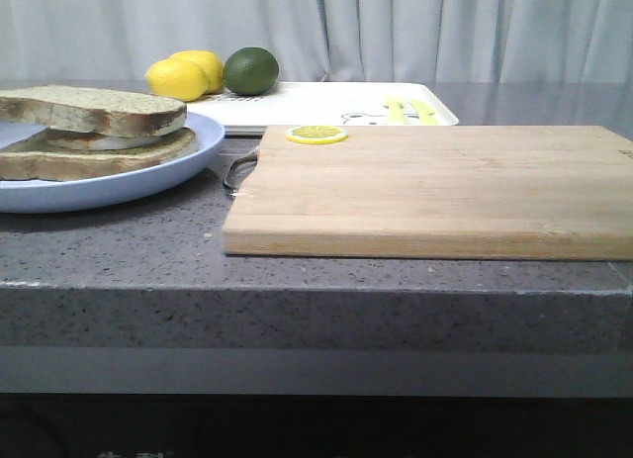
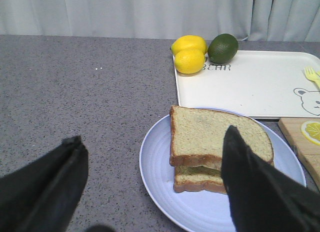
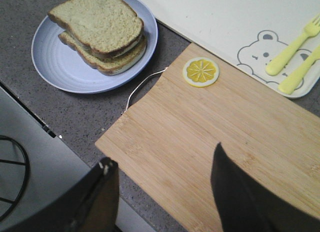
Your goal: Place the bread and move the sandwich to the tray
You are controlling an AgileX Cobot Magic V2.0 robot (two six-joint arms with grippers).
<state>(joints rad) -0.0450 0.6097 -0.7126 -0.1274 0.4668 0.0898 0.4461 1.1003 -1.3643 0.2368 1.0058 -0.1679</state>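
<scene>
While sandwich (image 2: 215, 152) rests on plate (image 2: 165, 192), tray (image 2: 250, 86) holds cutlery; both grippers' fingers wide.

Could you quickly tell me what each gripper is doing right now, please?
Left gripper: open, holding nothing, in front of the plate.
Right gripper: open, empty, over the cutting board.

The sandwich (image 3: 102, 31) showed greenish-tan crumb, brown crust and a white layer between, on a pale-blue plate (image 3: 60, 66) over a speckled grey desk (image 2: 85, 96). The white tray (image 2: 250, 86) bore a grey bear print and yellow cutlery. Beside it were two yellow lemons (image 1: 188, 74), a dark green lime (image 1: 250, 70), and a yellow lemon slice (image 3: 200, 71) on the pale bamboo board (image 1: 435, 191).
</scene>
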